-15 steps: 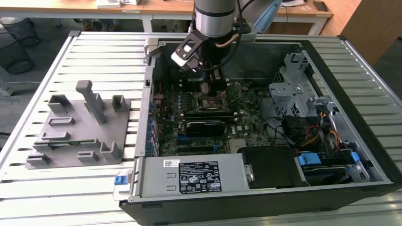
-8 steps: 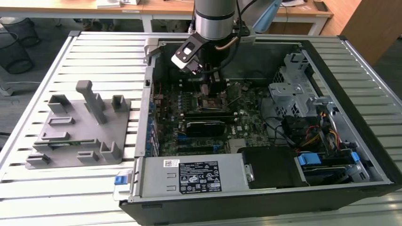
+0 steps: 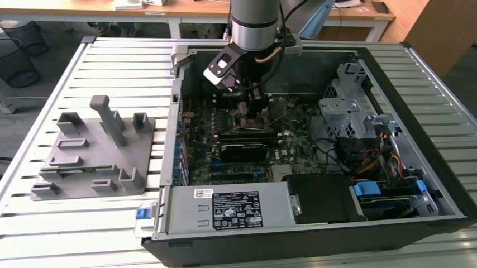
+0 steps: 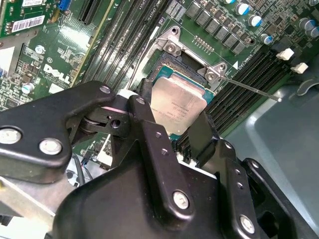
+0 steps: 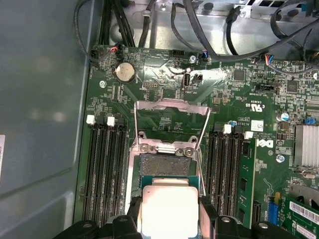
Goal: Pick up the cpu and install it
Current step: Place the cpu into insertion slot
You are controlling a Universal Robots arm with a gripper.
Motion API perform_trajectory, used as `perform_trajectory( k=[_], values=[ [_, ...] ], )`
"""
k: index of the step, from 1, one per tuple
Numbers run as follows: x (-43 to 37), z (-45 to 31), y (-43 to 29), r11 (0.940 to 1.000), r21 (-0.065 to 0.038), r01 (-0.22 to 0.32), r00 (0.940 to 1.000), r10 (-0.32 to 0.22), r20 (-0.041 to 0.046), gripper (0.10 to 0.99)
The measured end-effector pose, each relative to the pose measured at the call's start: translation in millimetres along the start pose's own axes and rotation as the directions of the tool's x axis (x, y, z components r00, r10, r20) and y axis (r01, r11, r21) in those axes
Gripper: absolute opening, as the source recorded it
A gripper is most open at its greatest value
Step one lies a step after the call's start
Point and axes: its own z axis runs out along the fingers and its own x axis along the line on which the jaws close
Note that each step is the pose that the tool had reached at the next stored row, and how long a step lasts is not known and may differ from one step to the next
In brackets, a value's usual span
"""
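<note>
The gripper (image 4: 175,130) is reaching down into the open computer case (image 3: 417,61), hanging from the arm (image 3: 253,22) over the middle of the motherboard (image 5: 224,104). Its two black fingers (image 4: 149,134) are held wide apart on the cpu (image 4: 177,102), one pressing against each of two opposite edges, so the silver top is showing between them in both wrist views.

Directly beneath the gripper, the socket (image 5: 167,164) is lying open. The cpu (image 5: 169,209) is sitting over part of it, and a strip of the socket's contact field is showing just past the chip's far edge (whether the chip is touching the socket I cannot tell). Beyond that strip, further from the fingers, the load plate (image 5: 172,117) is standing swung back. The thin metal lever (image 4: 249,89) is sticking out to one side of the socket, clear of the fingers.

Rows of memory slots (image 5: 104,169) are running along both sides of the gripper, close to each finger. Well away from the gripper, outside the case on the exterior view's left, a grey fixture (image 3: 93,151) is resting on the slatted table (image 3: 44,223).
</note>
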Motion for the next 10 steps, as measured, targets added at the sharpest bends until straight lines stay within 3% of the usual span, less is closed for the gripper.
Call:
perform_trajectory(
  k=[10],
  values=[
    [-0.1,6.0,-0.3,1.0000,0.000,0.000,1.0000,0.000,0.0000,0.537]
  ],
)
